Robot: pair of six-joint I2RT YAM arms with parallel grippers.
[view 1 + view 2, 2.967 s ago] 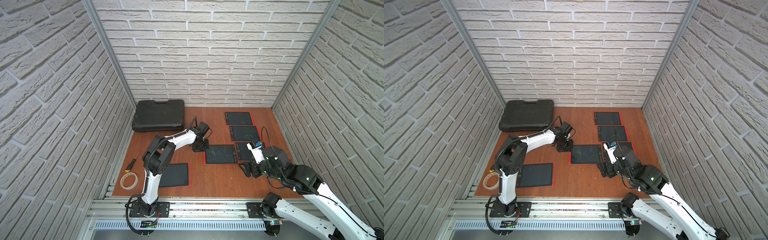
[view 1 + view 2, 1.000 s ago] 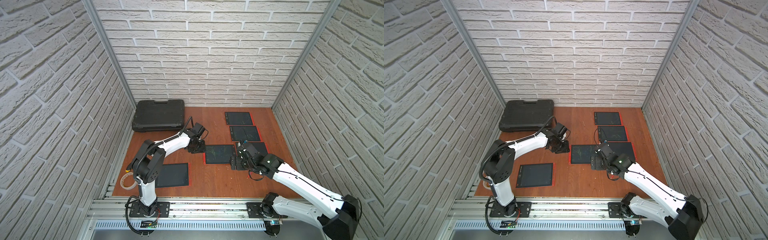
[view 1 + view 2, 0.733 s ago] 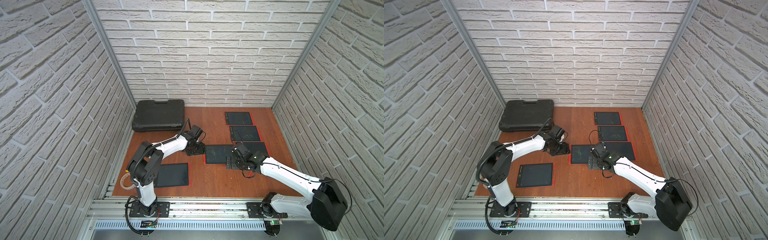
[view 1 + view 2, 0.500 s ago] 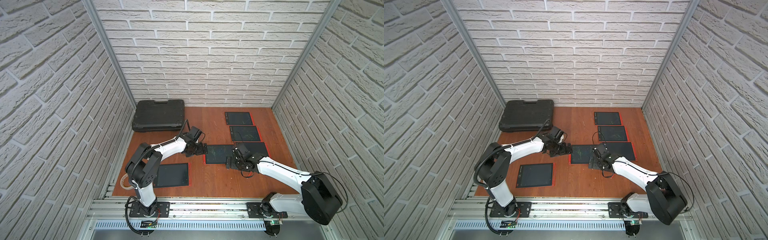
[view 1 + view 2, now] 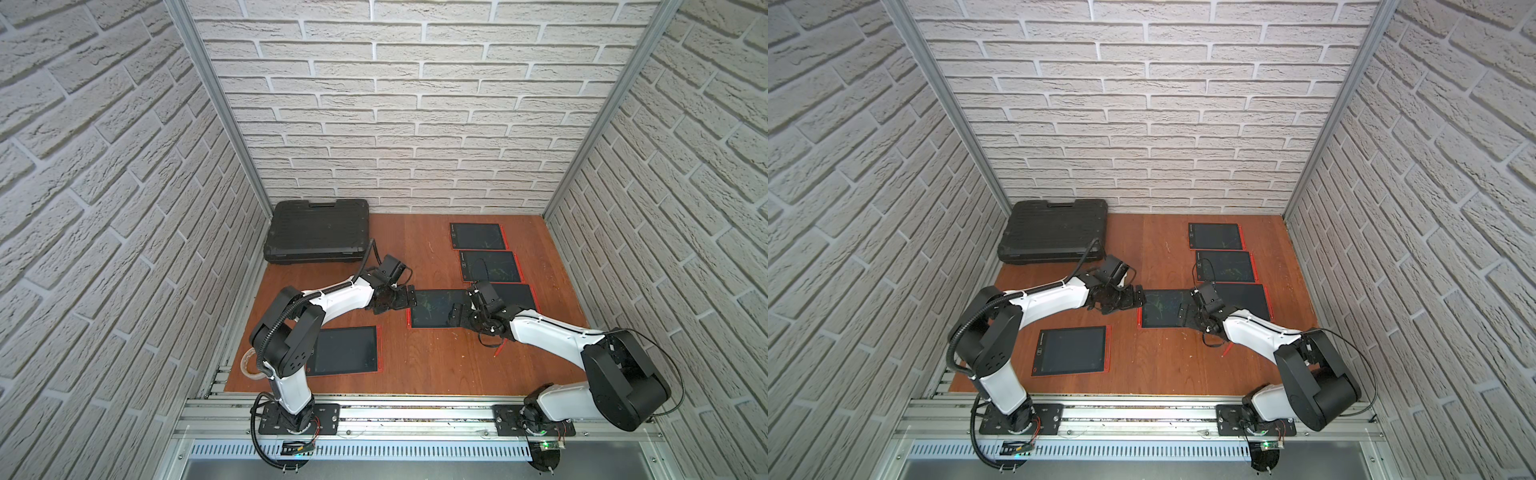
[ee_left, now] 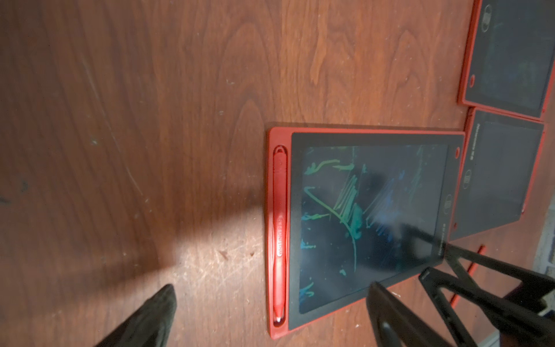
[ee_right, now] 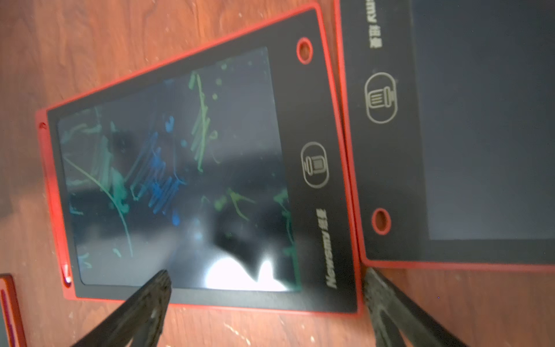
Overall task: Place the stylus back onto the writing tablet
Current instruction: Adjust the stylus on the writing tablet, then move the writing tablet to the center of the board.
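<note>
We see the stylus [image 6: 279,234] seated in the slot along the left edge of the tablet [image 7: 318,90]; its embossed lettering is too blurred to read. The tablet's right bezel reads "Newsmy" beside a bin icon [image 7: 314,164], and green and blue scribbles cover its screen. Our left gripper [image 5: 408,297] and right gripper [image 7: 265,281] both have their jaws apart and hold nothing.

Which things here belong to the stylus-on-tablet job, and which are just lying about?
Job: scribbled tablet; red stylus, lying in its side slot; left gripper and right gripper, both open.

Lying about: black case; blank tablet; three more tablets in a row; loose red stick beside the right arm.
</note>
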